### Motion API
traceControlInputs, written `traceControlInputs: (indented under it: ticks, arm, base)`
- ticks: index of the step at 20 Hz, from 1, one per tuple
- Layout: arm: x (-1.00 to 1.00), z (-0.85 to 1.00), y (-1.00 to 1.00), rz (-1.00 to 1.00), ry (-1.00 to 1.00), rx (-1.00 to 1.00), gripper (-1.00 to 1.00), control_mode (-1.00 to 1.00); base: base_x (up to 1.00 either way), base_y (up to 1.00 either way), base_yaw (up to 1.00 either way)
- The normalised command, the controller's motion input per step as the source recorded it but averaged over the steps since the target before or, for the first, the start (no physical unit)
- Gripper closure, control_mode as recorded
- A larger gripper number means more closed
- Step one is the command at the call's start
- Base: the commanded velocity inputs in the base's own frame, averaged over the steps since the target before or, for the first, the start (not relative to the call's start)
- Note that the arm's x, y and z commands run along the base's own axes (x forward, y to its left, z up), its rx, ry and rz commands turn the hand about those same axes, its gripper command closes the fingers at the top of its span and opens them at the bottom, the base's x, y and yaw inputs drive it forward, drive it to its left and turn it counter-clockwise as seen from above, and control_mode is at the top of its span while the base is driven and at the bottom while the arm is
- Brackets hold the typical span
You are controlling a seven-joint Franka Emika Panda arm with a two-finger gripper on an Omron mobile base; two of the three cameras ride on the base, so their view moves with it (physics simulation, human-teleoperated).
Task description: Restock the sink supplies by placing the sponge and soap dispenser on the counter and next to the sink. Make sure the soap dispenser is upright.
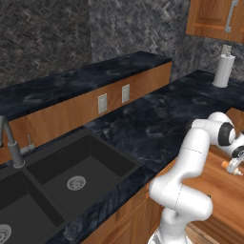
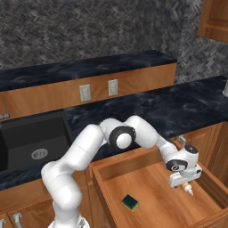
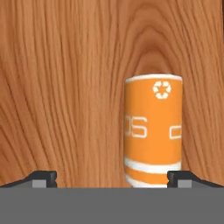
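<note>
1. The hand (image 2: 186, 183) was spread wide open and held nothing.
2. It hung low inside an open wooden drawer (image 2: 151, 196), pointing down at the drawer floor.
3. In the hand view, the soap dispenser (image 3: 153, 131) lay flat on the wood, on its side. It sat between the two finger tips (image 3: 43, 178), closer to the tip at 3 o'clock. No tip touched it.
4. The bottle was orange with white stripes and a small white recycle mark.
5. In the left base view, a bit of the orange bottle (image 1: 225, 165) peeked out just beside the hand (image 1: 234, 167).
6. The sponge (image 2: 130, 202) lay on the drawer floor too, at about 8 o'clock from the hand and well apart from it.
7. The black worktop (image 2: 147, 109) ran above the drawer.
8. The sink (image 1: 71, 176) sat in the worktop, far off at 9 o'clock.
9. A white paper towel roll (image 1: 224, 70) stood on the worktop at the far corner.
</note>
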Motion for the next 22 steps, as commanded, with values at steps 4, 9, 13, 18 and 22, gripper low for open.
traceControlInputs:
  ticks: [4, 9, 13, 18, 22]
  arm:
    - [0.16, 0.03, -0.07, 0.0, -0.02, 0.0, -1.0, -1.0]
    - [0.16, -0.02, -0.08, 0.0, -0.04, 0.0, -1.0, -1.0]
    - [0.09, -0.14, -0.29, 0.0, -0.04, 0.0, -1.0, -1.0]
    - [0.0, -0.29, -0.33, 0.0, -0.03, 0.0, -1.0, -1.0]
    - [0.0, -0.6, -0.18, 0.02, 0.0, 0.0, -1.0, -1.0]
  base:
    - [0.0, 0.0, 0.0]
    - [0.0, 0.0, 0.0]
    - [0.0, 0.0, 0.0]
    - [0.0, 0.0, 0.0]
    - [0.0, 0.0, 0.0]
